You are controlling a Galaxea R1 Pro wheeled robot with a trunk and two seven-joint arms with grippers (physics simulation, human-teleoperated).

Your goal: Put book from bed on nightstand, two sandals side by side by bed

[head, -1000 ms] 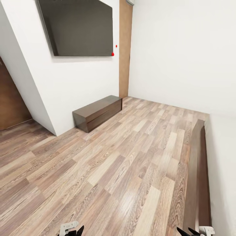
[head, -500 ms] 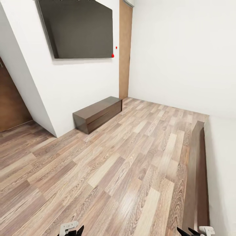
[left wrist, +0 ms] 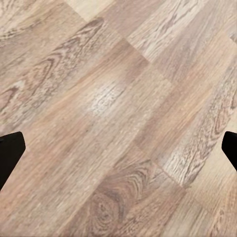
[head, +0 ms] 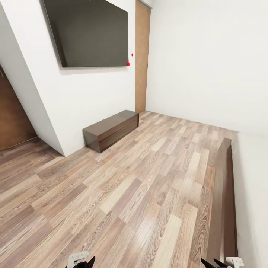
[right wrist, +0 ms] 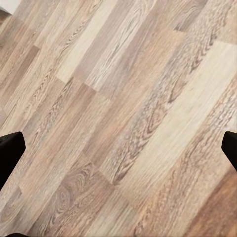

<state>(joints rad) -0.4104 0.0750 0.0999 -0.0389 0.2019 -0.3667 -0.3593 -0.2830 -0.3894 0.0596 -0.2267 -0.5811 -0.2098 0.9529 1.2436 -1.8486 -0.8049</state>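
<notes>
The bed [head: 225,186] runs along the right edge of the head view, with its dark brown frame beside the off-white mattress [head: 255,178]. The book, the sandals and the nightstand are out of view. My left gripper [head: 82,262] and right gripper [head: 219,263] peek in at the bottom edge of the head view. In the left wrist view the left gripper [left wrist: 118,153] is open over bare wood-plank floor, its black fingertips [left wrist: 10,153] far apart. The right gripper [right wrist: 118,153] is likewise open over the floor, holding nothing.
A low dark brown cabinet [head: 111,128] stands against the white wall under a large black screen [head: 89,33]. A brown door [head: 142,56] is in the far corner and another brown door [head: 13,115] at the left. Wood-plank floor [head: 141,186] stretches between cabinet and bed.
The whole head view has shifted slightly, with the screen and wall sitting a little lower in the picture, so the camera moved. Nothing in the room has moved.
</notes>
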